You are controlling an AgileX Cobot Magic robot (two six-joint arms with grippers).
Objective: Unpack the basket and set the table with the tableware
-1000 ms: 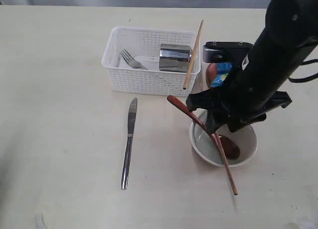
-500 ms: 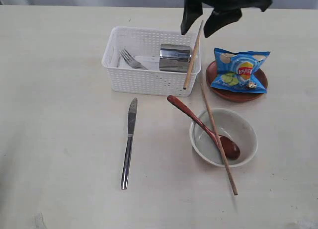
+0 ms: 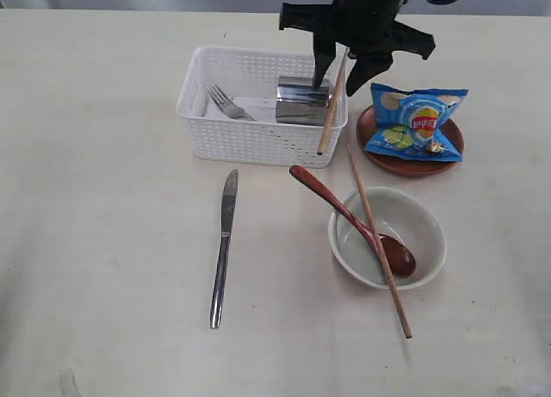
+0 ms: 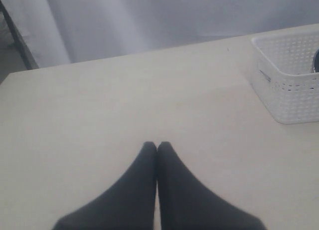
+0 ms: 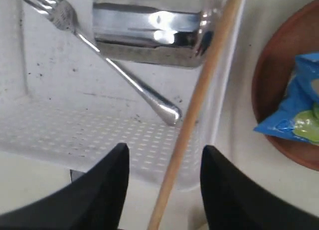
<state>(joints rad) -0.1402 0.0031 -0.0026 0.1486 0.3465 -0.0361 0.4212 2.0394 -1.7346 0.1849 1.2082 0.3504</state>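
Two slim wooden chopsticks lie apart in the exterior view: the leaning chopstick rests tilted on the right end of the white perforated plastic basket. The other chopstick lies across the pale cream bowl, which also holds the head of the reddish-brown wooden spoon. Inside the basket we see a steel fork and a small steel cup. A steel knife lies on the pale beige surface in front of it, and a blue chip bag rests on the round brown plate to its right. The right gripper hangs over the basket's right end, jaws apart on either side of the leaning chopstick. In the left wrist view the left gripper has its jaws pressed together above the surface, the basket's corner nearby. In the right wrist view we see the dark fingers spread, the chopstick running between them and touching neither.
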